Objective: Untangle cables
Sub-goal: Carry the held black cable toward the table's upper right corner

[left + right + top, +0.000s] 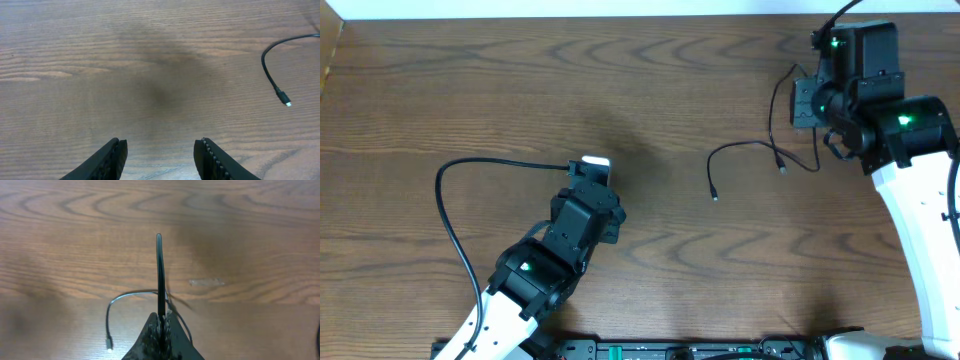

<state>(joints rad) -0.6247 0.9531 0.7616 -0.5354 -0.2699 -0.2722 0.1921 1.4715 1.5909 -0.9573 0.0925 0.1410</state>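
1. Starting left: the left hand [161, 146] hangs low over bare desk [75, 60]. Its fingers [116, 152] are spread wide with nothing between them. In the overhead view the left hand [592, 172] sits lower centre-left.
2. A small white bit [596, 160] shows at its tip from overhead. We cannot tell whether that is the white cord or part of the arm. No white cord is clear in any view.
3. Centre: the black cable [740, 146] lies slack on the desk with its plug end [715, 197] free, well apart from the left hand. The left wrist view catches the black cable [267, 70] and that plug end [287, 103] at its far right.
4. Right: the right hand [161, 319] is pressed together, pinching the black cable [159, 275], which runs straight out ahead of it. A loose loop trails beside it. From overhead, the right hand [807, 103] is at upper right.
5. Risk, our judgement: a thin cord pinched at the very tips could slide out under a quick pull and drop.
6. Risk: nothing anchors the free end, so if the right hand drags, we expect the whole cord to follow and no loop to open. The left hand is far from pinning it.
7. Risk: the thick arm cable [510, 162] by the left arm resembles the cord, so a grab there would be wrong.
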